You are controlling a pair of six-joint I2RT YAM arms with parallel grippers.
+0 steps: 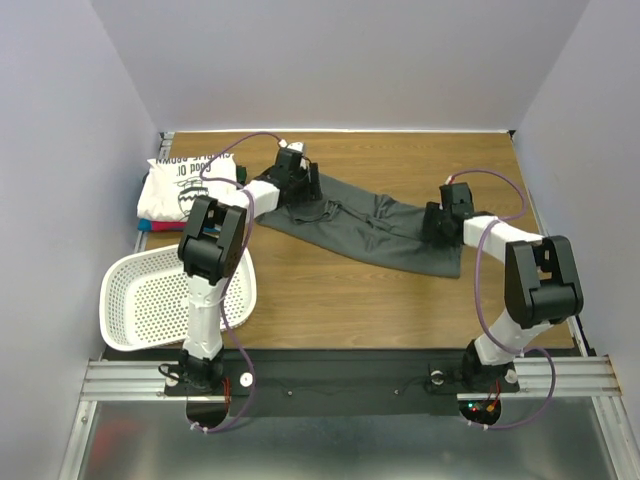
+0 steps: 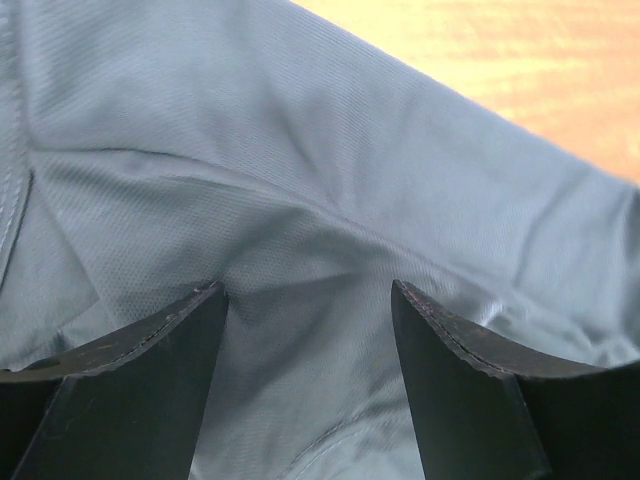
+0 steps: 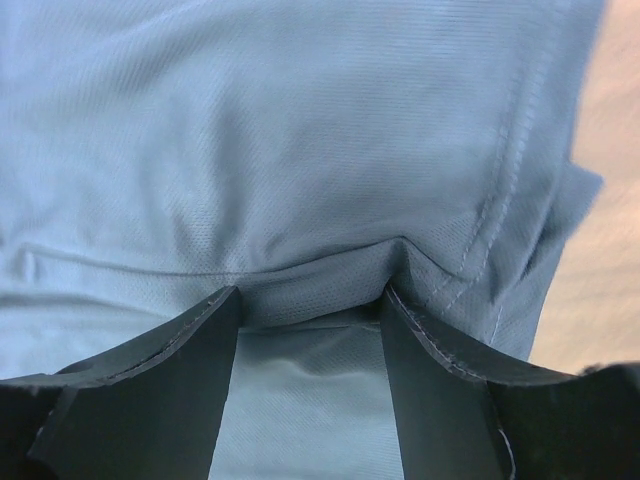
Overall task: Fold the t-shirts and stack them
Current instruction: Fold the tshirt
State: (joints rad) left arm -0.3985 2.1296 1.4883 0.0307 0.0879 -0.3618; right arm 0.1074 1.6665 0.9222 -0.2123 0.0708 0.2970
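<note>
2 grippers point(image 2: 308, 290) point(image 3: 310, 295) on grey tee point(image 1: 370, 228); white tee point(image 1: 185, 185) lettering seemingly upside-down, unreadable.

Dark gripper point(image 3: 310, 305) with fingers spread, tips pressing into grey t-shirt point(image 3: 260, 130); cloth ridge puckered between them. Stitched hem runs down right side. Pale worktop point(image 3: 612, 250) strip at right edge.

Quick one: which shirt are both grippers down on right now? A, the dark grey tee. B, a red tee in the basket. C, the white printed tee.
A: the dark grey tee lies spread across the table, with the left gripper and the right gripper each showing its cloth between their fingers; the white printed tee lies apart at the far left.
</note>
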